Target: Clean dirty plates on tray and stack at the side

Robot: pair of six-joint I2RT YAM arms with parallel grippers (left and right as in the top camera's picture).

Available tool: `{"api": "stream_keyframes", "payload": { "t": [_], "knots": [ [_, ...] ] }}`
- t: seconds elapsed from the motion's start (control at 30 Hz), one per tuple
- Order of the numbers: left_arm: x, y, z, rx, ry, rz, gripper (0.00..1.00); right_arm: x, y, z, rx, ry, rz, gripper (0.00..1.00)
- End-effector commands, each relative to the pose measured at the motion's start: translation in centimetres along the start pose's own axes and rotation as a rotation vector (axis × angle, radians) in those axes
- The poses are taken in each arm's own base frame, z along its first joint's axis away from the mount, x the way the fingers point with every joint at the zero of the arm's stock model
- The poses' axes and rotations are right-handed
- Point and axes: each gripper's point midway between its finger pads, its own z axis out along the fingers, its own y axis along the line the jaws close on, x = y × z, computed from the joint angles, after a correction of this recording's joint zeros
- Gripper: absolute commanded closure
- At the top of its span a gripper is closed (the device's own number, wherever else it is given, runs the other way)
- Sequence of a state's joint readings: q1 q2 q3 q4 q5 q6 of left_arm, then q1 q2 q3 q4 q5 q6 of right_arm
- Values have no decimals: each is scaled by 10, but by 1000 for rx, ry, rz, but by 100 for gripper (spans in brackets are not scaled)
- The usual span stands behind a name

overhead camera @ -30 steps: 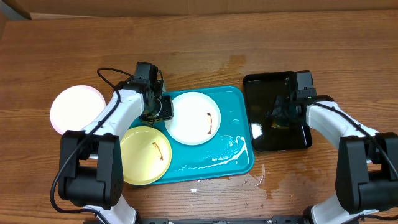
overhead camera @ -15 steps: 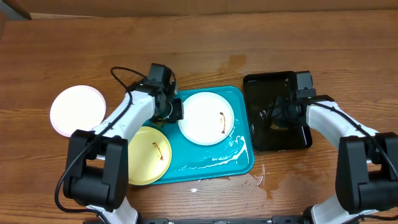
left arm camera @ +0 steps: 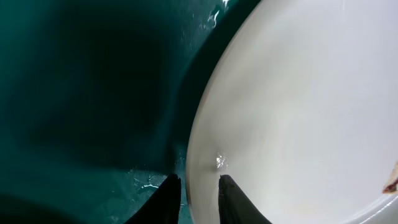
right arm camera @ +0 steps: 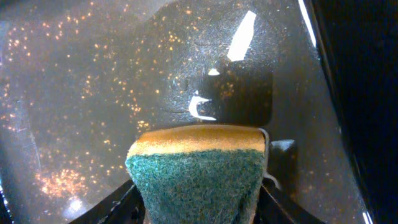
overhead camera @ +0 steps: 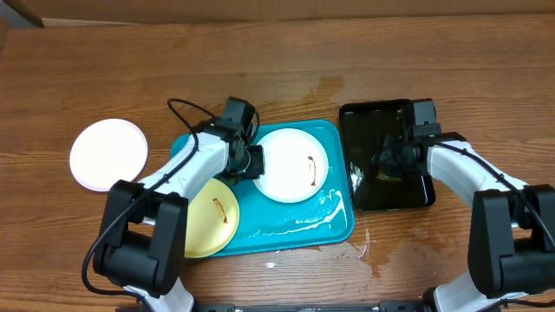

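Nearest the front edge, the yellow-green plate (overhead camera: 212, 217) lies half over the turquoise tray's (overhead camera: 295, 230) front-left rim, its brown smear uncleaned. Behind it, the left gripper (overhead camera: 253, 163) is closing on the left rim of the smeared white plate (overhead camera: 290, 165). That plate has slid rightward across the tray in the last second, toward the right gripper (overhead camera: 390, 160), which grasps a green-and-yellow sponge (right arm camera: 198, 171) over the black tray (overhead camera: 381, 195). Scrubbing likely comes next. A bare white plate (overhead camera: 108, 154) sits toward the left edge.
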State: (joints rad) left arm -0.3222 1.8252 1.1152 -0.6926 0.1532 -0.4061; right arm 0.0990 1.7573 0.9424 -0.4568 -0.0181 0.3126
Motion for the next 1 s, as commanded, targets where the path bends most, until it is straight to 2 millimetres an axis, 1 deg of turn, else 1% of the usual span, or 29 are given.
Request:
{"api": "stream_keyframes", "payload": {
  "t": [0.0, 0.07, 0.1, 0.13, 0.17, 0.27, 0.3, 0.33, 0.37, 0.4, 0.43, 0.47, 0.5, 0.53, 0.57, 0.6, 0.63, 0.67, 0.7, 0.73, 0.8, 0.83, 0.87, 0.97],
  "knots": [
    [9, 2, 4, -15, 1, -16, 81, 9, 3, 3, -28, 40, 7, 38],
    [10, 4, 6, -24, 0, -30, 88, 12, 4, 3, -37, 52, 7, 34],
    [10, 4, 6, -27, 1, -32, 91, 13, 4, 3, -36, 54, 8, 34],
    [10, 4, 6, -27, 1, -32, 95, 13, 4, 3, -35, 55, 7, 34],
    [11, 4, 6, -26, 0, -31, 96, 13, 3, 3, -32, 54, 4, 38],
    [13, 3, 7, -28, 7, -29, 96, 13, 2, 3, -24, 53, 0, 78],
    [14, 4, 7, -30, 12, -31, 96, 13, 1, 3, -24, 54, 0, 83],
    [16, 5, 7, -34, 20, -39, 96, 13, 1, 3, -24, 55, 0, 83],
    [18, 5, 7, -37, 27, -42, 96, 13, 1, 3, -24, 55, 0, 81],
    [20, 6, 6, -43, 33, -46, 96, 13, 2, 3, -24, 53, 0, 69],
    [21, 6, 7, -46, 37, -45, 96, 12, 2, 3, -25, 51, 0, 56],
    [21, 6, 7, -46, 38, -44, 96, 12, 2, 3, -26, 50, 0, 51],
    [21, 6, 6, -46, 38, -44, 96, 11, 2, 3, -27, 47, -1, 51],
    [21, 6, 7, -46, 38, -44, 96, 11, 2, 3, -28, 44, -5, 60],
    [21, 6, 7, -46, 38, -48, 96, 10, 3, 3, -31, 41, -24, 73],
    [21, 6, 7, -45, 38, -56, 96, 9, 4, 3, -33, 35, -44, 81],
    [21, 6, 7, -46, 37, -66, 96, 6, 5, 3, -41, 26, -61, 82],
    [21, 6, 7, -46, 36, -84, 96, 4, 7, 3, -52, 16, -83, 79],
    [21, 6, 7, -46, 36, -102, 96, 2, 8, 3, -56, 8, -97, 65],
    [21, 6, 7, -47, 35, -126, 96, 0, 10, 3, -63, 0, -113, 55],
    [20, 6, 7, -47, 31, -164, 96, -2, 12, 3, -73, -10, -142, 41],
    [20, 5, 7, -46, 29, -178, 96, -3, 12, 3, -73, -13, -150, 36],
    [18, 5, 7, -43, 23, -207, 96, -3, 14, 2, -81, -16, -177, 24],
    [16, 4, 7, -39, 15, -215, 96, 0, 12, 2, -77, -6, -229, 22]
  ]
}}
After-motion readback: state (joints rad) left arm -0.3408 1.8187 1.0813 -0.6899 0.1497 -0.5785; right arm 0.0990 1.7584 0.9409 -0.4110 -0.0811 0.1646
